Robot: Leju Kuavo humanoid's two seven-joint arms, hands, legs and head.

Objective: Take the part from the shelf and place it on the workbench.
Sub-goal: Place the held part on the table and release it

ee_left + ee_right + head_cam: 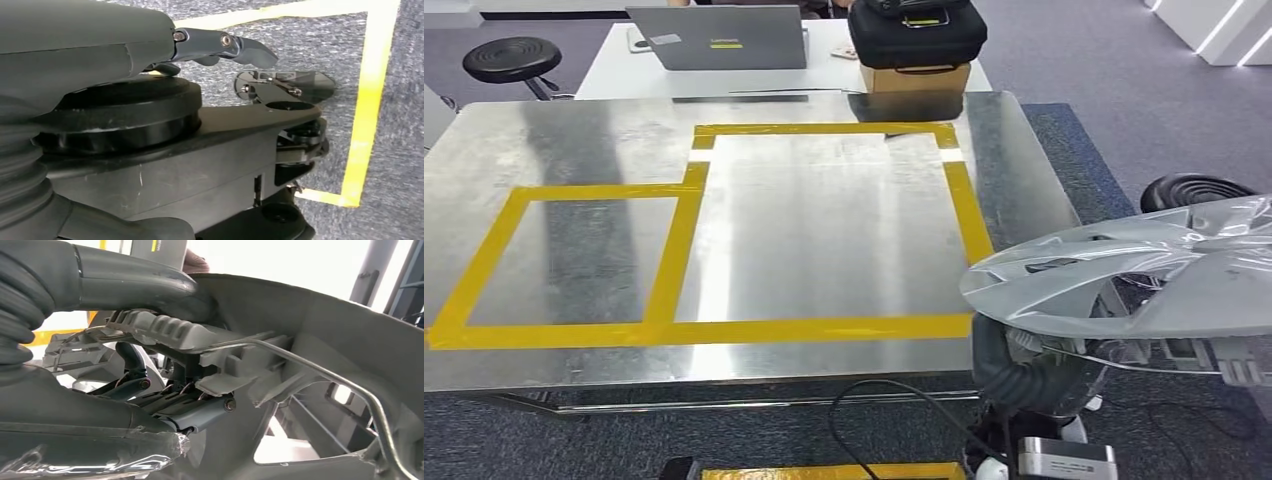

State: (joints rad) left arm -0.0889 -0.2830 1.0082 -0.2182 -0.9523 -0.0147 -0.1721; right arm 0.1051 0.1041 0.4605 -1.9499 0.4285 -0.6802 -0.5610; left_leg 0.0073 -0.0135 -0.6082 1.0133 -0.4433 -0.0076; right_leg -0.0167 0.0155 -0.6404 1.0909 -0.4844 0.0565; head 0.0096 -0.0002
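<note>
**Silver part held off the bench's right edge**

While the right hand (165, 365) grips the silver part (1144, 275) from underneath, fingers hooked into its ribbed back, the bench (824, 240) with yellow tape lies just left of it. Left hand (220, 45): nothing in it, fingers seem extended above carpet.

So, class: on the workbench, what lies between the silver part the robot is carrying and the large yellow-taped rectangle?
In the head view, nothing separates the silver part, held by the right hand, from the yellow tape rectangle.
</note>
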